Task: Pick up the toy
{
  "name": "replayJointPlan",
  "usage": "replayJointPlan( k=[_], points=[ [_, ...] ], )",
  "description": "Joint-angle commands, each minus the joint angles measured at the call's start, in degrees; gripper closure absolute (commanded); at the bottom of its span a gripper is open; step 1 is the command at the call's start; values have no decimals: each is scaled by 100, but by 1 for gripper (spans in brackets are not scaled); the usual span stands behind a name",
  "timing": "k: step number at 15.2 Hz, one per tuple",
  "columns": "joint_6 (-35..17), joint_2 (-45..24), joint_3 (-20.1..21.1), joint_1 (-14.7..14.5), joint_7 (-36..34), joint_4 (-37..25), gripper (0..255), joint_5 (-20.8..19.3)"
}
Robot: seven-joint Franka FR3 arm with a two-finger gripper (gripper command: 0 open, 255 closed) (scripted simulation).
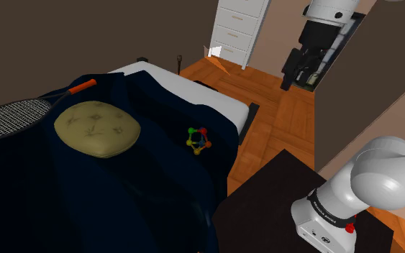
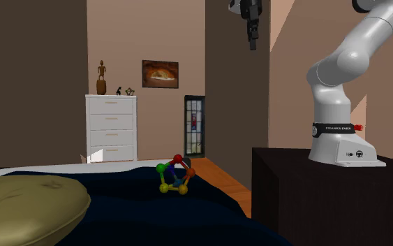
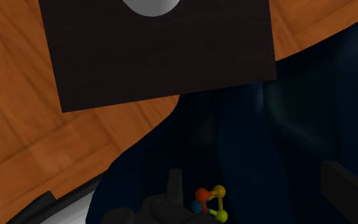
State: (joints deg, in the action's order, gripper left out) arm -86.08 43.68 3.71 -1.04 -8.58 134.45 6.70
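Navy bedspread (image 1: 157,188) bears toy (image 1: 198,139) (multicoloured); gripper (image 2: 252,42) agape overhead.

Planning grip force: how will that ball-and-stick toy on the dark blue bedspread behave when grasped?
The ball-and-stick toy looks like an open frame of thin rods, so it is probably light and rigid. Its round balls may slip out of a pinch, and on the draped bedspread it could tip or roll when nudged.
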Motion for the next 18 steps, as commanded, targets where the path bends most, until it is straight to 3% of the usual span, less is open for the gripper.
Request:
replayJointPlan(
  k=[1, 10, 18],
  points=[
    [0, 0, 0, 0, 0, 0, 0, 0],
    [-2109, -613, -71, 18, 421, 1247, 0, 29],
    [-4136, -1925, -147, 0, 839, 1744, 0, 151]
  ],
)
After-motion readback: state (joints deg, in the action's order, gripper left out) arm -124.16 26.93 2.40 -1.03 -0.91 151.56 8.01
